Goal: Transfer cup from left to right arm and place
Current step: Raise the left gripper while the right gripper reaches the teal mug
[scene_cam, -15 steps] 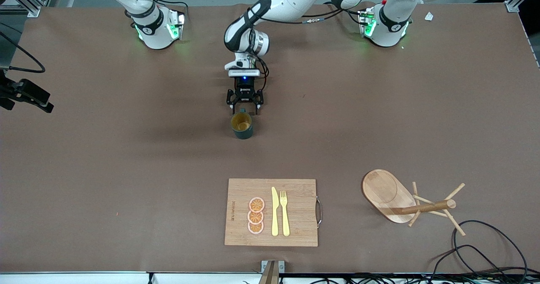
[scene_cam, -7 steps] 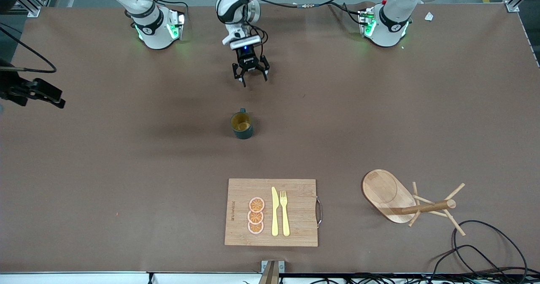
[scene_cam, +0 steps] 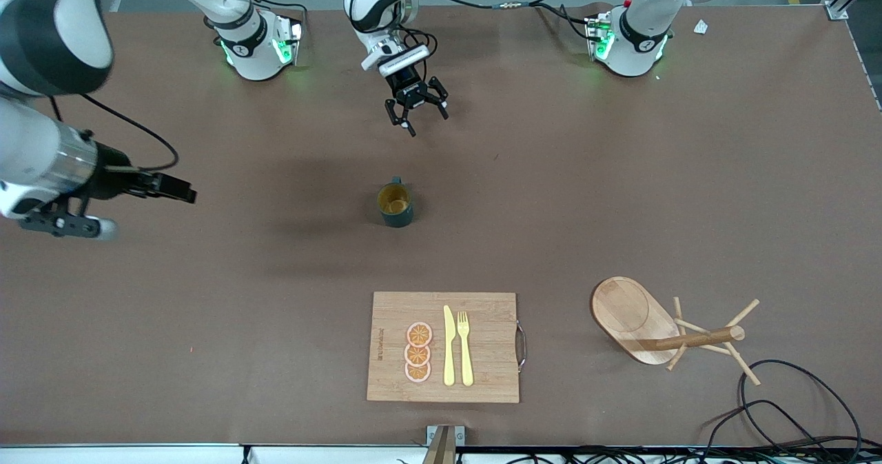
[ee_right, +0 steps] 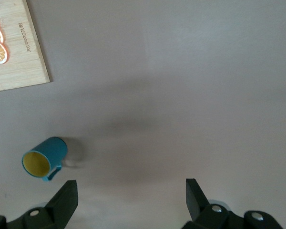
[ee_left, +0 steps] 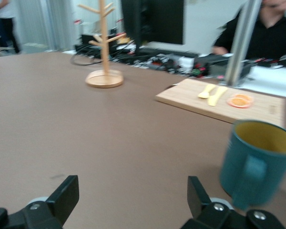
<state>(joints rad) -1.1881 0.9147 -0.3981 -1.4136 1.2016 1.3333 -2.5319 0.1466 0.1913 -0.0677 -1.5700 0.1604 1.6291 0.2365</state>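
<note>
Two end effectors are standing open and empty. The right end effector is hanging over the table toward the right arm's end, the cup well apart from it toward the middle. The left end effector is hovering closer, near the bases. The cup is sitting upright; the right wrist view shows it from above, the left wrist view its handle side.

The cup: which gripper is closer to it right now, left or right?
Left. The left gripper hangs open over bare table just toward the robots' bases from the cup. The right gripper, also open, is well off toward the right arm's end of the table.
</note>
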